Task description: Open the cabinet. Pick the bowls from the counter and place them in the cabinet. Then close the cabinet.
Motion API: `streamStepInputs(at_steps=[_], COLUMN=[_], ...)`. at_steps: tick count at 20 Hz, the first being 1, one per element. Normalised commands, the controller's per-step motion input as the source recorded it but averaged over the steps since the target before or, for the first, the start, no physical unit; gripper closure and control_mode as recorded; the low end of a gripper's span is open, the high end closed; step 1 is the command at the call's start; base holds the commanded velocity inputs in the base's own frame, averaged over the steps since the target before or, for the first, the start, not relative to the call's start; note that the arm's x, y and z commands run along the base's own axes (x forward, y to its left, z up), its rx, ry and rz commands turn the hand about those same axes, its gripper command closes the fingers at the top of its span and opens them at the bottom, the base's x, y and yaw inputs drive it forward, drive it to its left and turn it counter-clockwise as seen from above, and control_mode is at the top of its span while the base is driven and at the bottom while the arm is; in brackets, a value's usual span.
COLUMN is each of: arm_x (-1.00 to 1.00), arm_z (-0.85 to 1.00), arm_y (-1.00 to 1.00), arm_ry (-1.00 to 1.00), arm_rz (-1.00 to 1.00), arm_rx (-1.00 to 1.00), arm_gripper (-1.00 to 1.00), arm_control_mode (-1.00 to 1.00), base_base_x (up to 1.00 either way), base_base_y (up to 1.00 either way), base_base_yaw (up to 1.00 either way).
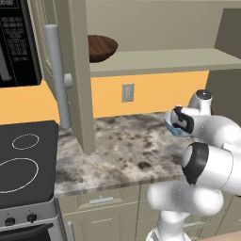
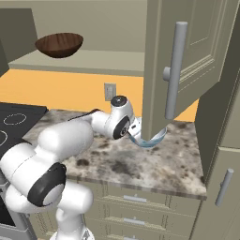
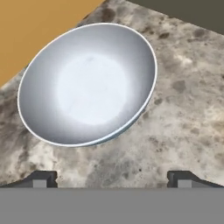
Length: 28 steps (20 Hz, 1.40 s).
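The tool (image 3: 111,179), fingertips wide apart, hovers above the counter (image 3: 183,113), the white-blue bowl (image 3: 87,85) just ahead.

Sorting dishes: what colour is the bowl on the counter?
White bowl with a light-blue outside; hand view.

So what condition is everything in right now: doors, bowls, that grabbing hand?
cabinet: doors open
brown bowl: upright on the cabinet shelf
white-blue bowl: on the counter, upright, empty, not held
end effector: open, hovering over the white-blue bowl
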Motion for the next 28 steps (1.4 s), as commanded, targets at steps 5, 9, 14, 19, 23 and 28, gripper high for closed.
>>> streamStepInputs(at_steps=[5,9,14,19,23,28], arm_x=[0.32,0.30,0.30,0.26,0.01,-0.02], arm_z=[-0.18,-0.16,-0.16,-0.21,-0.31,-0.14], arm_y=[-0.11,-0.11,-0.12,-0.09,0.00,-0.04], arm_ry=[0.04,0.05,0.04,0.01,0.00,0.00], arm_rz=[0.00,0.00,0.00,0.00,0.00,0.00], arm_rx=[0.00,0.00,0.00,0.00,0.00,0.00], arm_gripper=[-1.00,-1.00,-1.00,-1.00,-1.00,-1.00], arm_control_mode=[-1.00,-1.00,-1.00,-1.00,-1.00,-1.00], base_base_x=[0.00,0.00,0.00,0.00,0.00,0.00], base_base_y=[0.00,0.00,0.00,0.00,0.00,0.00], base_base_yaw=[0.00,0.00,0.00,0.00,0.00,0.00])
